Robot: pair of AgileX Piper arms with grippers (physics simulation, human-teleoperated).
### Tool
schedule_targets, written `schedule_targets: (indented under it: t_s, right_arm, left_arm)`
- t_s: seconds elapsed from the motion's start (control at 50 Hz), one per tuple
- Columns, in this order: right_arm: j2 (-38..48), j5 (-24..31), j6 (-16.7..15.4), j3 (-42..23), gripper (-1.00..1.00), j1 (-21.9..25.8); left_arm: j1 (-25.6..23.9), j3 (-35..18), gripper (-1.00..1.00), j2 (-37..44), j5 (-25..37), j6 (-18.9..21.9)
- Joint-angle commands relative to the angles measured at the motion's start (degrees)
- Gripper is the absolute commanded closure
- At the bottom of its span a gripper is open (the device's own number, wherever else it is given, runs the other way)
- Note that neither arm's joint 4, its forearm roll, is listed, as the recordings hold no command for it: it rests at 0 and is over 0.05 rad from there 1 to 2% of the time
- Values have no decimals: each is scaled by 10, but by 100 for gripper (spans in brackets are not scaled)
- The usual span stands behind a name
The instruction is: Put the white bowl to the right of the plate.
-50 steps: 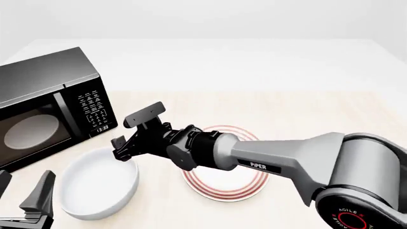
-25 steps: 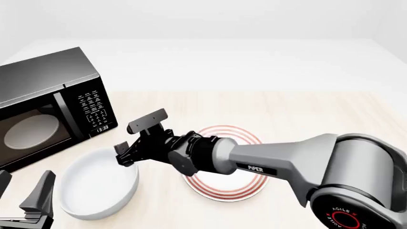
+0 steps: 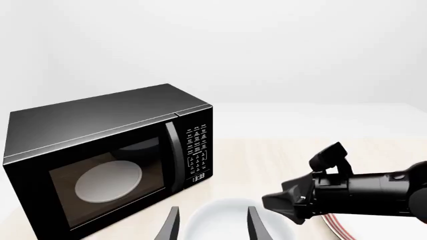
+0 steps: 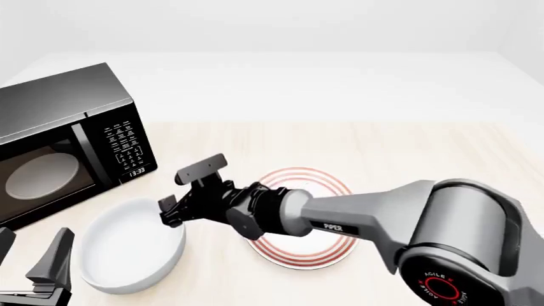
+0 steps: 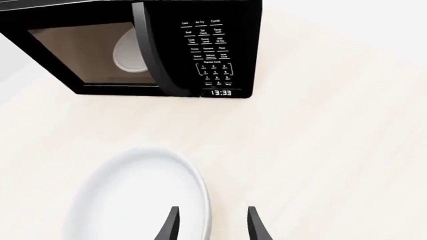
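Note:
The white bowl [image 4: 127,248] sits on the table at the front left, left of the red-ringed plate [image 4: 327,186]. My right gripper [image 4: 183,190] is open, reaching across the plate to the bowl's right rim. In the right wrist view the fingers of my right gripper [image 5: 210,227] stand either side of the rim of the bowl [image 5: 137,195], not closed on it. My left gripper [image 4: 30,256] is open and empty at the front left corner, just left of the bowl. The left wrist view shows the bowl [image 3: 223,222] between my left gripper's fingers [image 3: 212,229], and the right gripper [image 3: 303,182].
A black microwave [image 4: 64,137] stands at the left, behind the bowl, door shut, with a pale oval disc [image 4: 38,175] inside. It also shows in the right wrist view [image 5: 153,45] and the left wrist view [image 3: 110,160]. Bare tabletop [image 4: 442,159] lies right of the plate.
My right gripper has moved down and a little to the right, closer to the bowl's right rim. It stays open. The bowl, plate and left gripper have not moved.

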Motion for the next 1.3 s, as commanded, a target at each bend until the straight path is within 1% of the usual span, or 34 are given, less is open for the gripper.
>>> schedule_targets:
  t_s: [0.02, 0.76, 1.14, 1.24, 1.26, 1.3]
  right_arm:
    - [19, -9, 8, 0, -100, -2]
    - [71, -23, 35, -23, -100, 7]
    - [89, -30, 45, -28, -100, 7]
    - [88, -28, 43, -26, -100, 8]
    - [87, -28, 43, -26, 100, 7]
    - [87, -28, 43, -26, 100, 10]
  left_arm:
    - [0, 0, -100, 0, 0, 0]
    - [0, 0, -100, 0, 0, 0]
    - [0, 0, -100, 0, 0, 0]
    - [0, 0, -100, 0, 0, 0]
    - [0, 0, -100, 0, 0, 0]
    - [0, 0, -100, 0, 0, 0]
